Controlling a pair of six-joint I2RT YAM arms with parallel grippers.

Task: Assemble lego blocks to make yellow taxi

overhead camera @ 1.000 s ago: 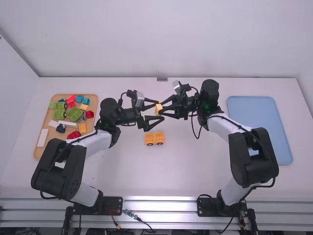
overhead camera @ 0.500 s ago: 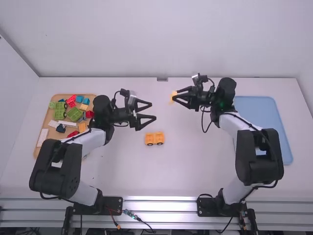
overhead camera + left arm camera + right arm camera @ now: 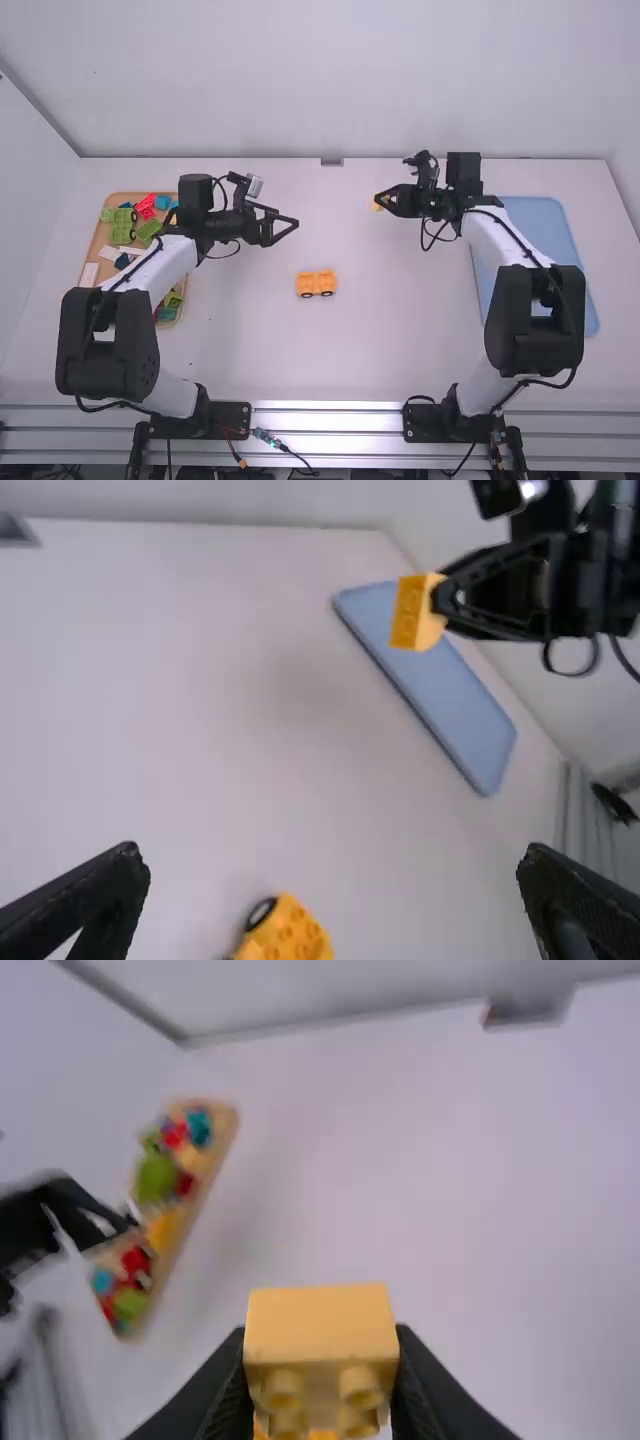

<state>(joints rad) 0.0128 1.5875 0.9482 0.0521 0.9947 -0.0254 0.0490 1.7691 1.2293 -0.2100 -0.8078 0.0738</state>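
Observation:
My right gripper (image 3: 384, 200) is above the table right of centre, shut on a yellow block (image 3: 377, 205). In the right wrist view the yellow block (image 3: 321, 1345), studs showing, is pinched between the fingertips of my right gripper (image 3: 322, 1380). Left of centre, my left gripper (image 3: 290, 222) is open and holds nothing; the left wrist view has my left gripper (image 3: 335, 865) with its fingers wide apart. The yellow wheeled base (image 3: 316, 283) stands on the table between the arms, nearer the camera than either gripper.
The wooden tray (image 3: 104, 236) of mixed coloured blocks lies at the left, partly under the left arm. A blue tray (image 3: 583, 290) lies at the right, partly behind the right arm. The back wall (image 3: 330, 80) rises beyond the table.
The two grippers have parted from around the yellow block. The right one has carried it rightward, while the left one has drawn back leftward with nothing held. The wheeled base has stayed put.

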